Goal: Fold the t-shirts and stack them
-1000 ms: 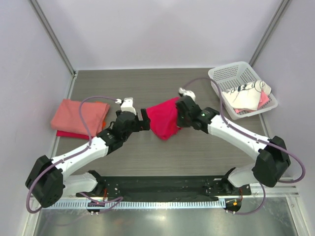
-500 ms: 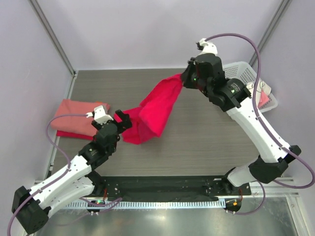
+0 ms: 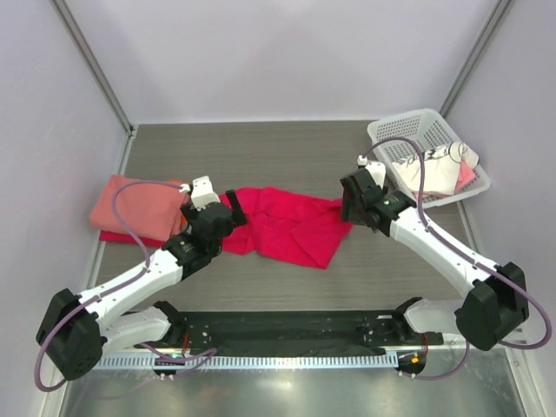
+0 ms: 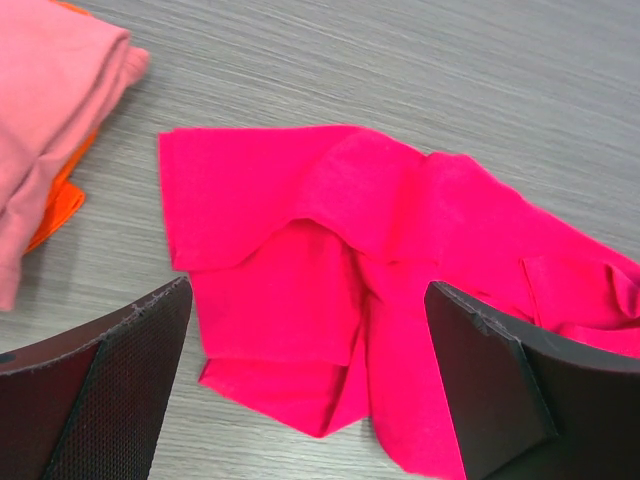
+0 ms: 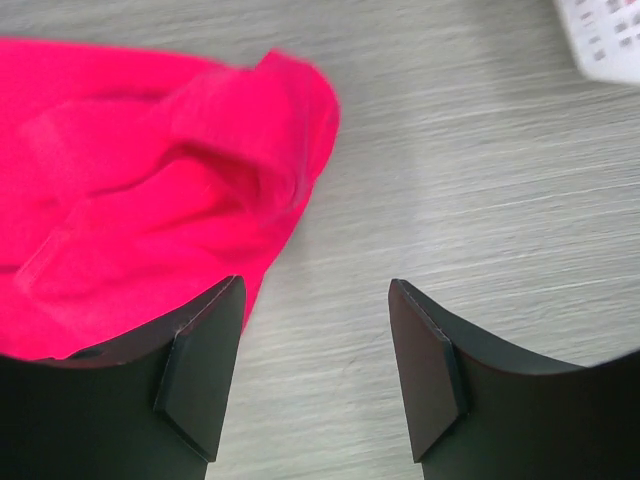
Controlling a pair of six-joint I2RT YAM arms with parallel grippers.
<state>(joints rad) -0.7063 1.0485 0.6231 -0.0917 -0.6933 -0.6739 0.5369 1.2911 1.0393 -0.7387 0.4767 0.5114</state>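
Bright crimson cloth t-shirt (image 3: 291, 226) lies rumpled, unfolded, on your grey counter (image 3: 261, 156).
Your left tool (image 4: 308, 290) gapes wide over its left edge; your right tool (image 5: 315, 290) stands parted beside its right end. Neither grips anything.
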